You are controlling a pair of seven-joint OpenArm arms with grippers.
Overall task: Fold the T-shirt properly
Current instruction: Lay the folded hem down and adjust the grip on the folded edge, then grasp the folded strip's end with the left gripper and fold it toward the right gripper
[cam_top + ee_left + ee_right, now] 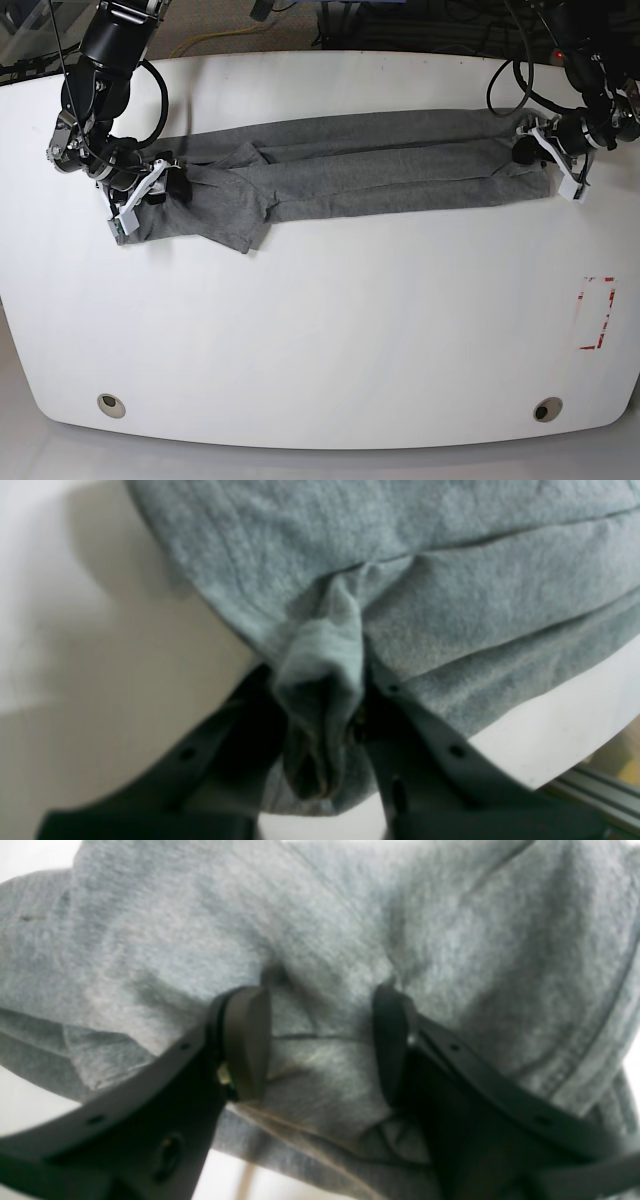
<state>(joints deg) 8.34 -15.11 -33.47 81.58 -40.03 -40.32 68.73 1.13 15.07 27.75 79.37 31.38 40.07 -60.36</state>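
On the white worktop (320, 330), the T-shirt (370, 170) is stretched long; a bunched fold is pinched by the left pincer (320, 700), while cloth is straddled by the right pincer's (320, 1040) parted fingers.

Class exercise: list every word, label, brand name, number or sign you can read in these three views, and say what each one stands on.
No readable text in any view.
T-shirt: plain grey, no print and no label showing.
Table: one red and white rectangular mark near its edge, without letters or numbers.
Both wrist views are blurred; no lettering shows on the hands.
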